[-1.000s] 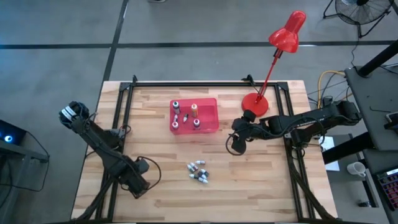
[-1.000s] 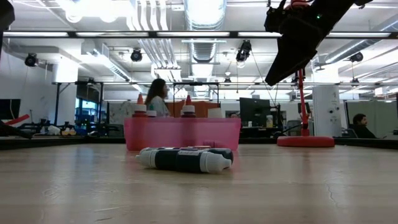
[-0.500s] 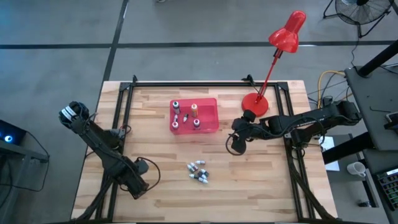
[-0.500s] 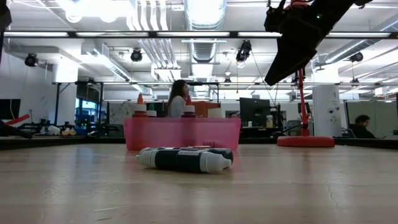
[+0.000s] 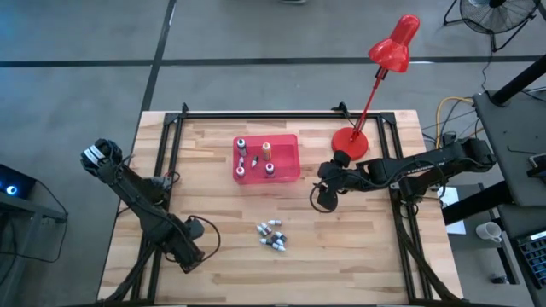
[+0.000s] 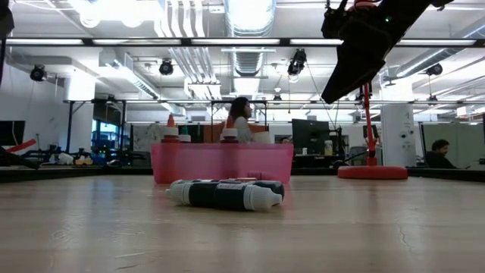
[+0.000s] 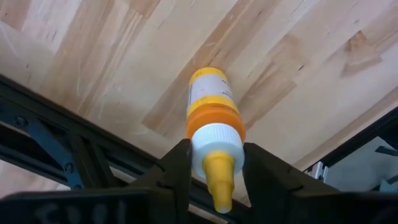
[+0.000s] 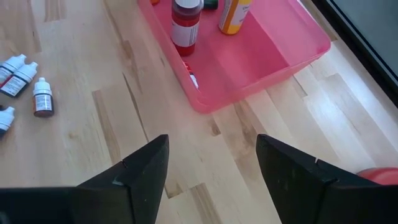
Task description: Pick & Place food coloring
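My left gripper (image 7: 216,157) (image 5: 189,249) is at the table's near left, pointing steeply down and shut on a yellow food coloring bottle (image 7: 210,99) with an orange band and a yellow nozzle. Several more small bottles (image 5: 272,235) (image 6: 223,194) lie on their sides at mid-table. Others stand upright in the red tray (image 5: 288,173) (image 8: 273,59). My right gripper (image 8: 211,165) (image 5: 322,198) hangs open above the table, right of the tray, with nothing between its fingers. My left gripper pinches the bottle's white collar (image 7: 214,138), just below the yellow nozzle, between its two fingers (image 7: 177,171). The fingers come from above, pointing down. The bottle stands lengthwise below them, nozzle up; whether its base rests on the table I cannot tell.
A red desk lamp (image 5: 380,72) stands with its base (image 5: 348,139) at the table's far right. Black frame rails (image 5: 256,113) run along the table's edges and under my left gripper (image 7: 56,134). Bare wood lies between the loose bottles and the tray.
Both arms have kept their places. In the room behind the table a person has walked from left to right past the tray.
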